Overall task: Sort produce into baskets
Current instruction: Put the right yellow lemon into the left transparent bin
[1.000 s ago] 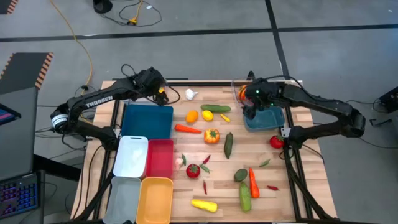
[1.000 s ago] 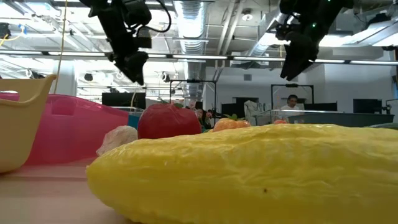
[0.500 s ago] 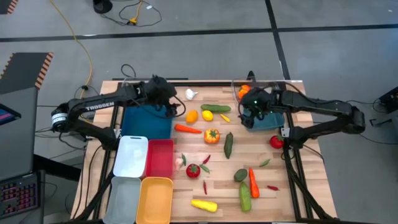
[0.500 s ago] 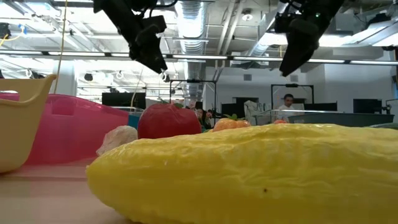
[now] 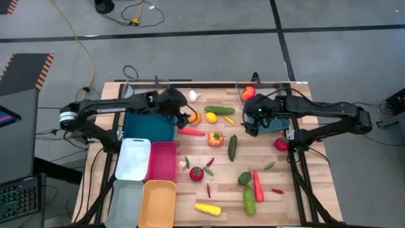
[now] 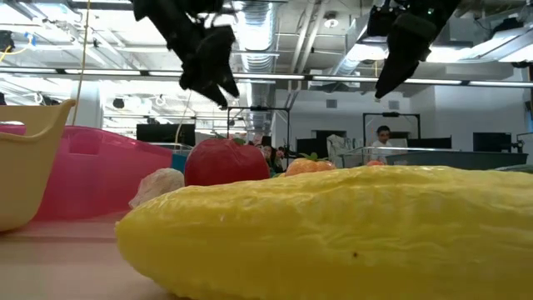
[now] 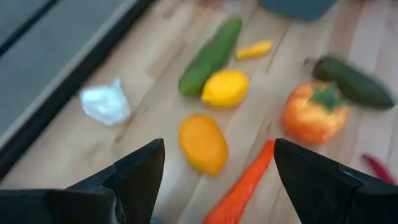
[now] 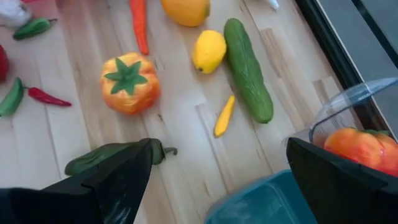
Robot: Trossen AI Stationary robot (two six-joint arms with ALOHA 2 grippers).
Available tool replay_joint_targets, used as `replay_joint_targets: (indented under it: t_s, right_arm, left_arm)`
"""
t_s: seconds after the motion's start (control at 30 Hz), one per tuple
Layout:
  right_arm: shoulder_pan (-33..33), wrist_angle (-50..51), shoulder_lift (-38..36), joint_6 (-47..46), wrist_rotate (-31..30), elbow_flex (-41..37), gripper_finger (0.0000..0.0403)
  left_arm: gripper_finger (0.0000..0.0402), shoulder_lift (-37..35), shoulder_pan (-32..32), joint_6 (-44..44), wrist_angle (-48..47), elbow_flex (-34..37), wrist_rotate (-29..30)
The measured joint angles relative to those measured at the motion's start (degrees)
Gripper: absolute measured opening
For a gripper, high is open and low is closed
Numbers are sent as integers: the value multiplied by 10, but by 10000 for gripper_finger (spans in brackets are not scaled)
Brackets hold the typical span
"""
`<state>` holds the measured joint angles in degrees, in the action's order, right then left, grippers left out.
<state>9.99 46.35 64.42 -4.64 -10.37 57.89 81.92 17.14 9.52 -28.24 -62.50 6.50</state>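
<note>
The produce lies scattered on the wooden surface (image 5: 297, 190): a smooth orange oval fruit (image 7: 203, 143), a yellow lemon (image 7: 225, 88), a long green cucumber (image 7: 210, 55) and a white garlic bulb (image 7: 106, 103) sit near the far edge. The left pincer (image 5: 183, 114), spread wide and empty, has moved from over the dark blue plastic basket (image 5: 149, 123) to hang just beside the orange fruit. The right pincer (image 5: 251, 123), also spread and empty, still hangs at the edge of the teal basket (image 5: 278, 122). White (image 5: 133, 158), red (image 5: 162, 161), pale grey-blue (image 5: 125, 201) and yellow (image 5: 159, 202) baskets stay grouped at the left.
</note>
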Motion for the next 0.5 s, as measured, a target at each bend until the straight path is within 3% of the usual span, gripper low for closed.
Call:
replay_joint_targets:
  t_s: [0.5]
  right_arm:
    - [-22, -2, 0, 1, 0, 0, 394]
  left_arm:
    - [291, 169, -1, 4, 93, 0, 21]
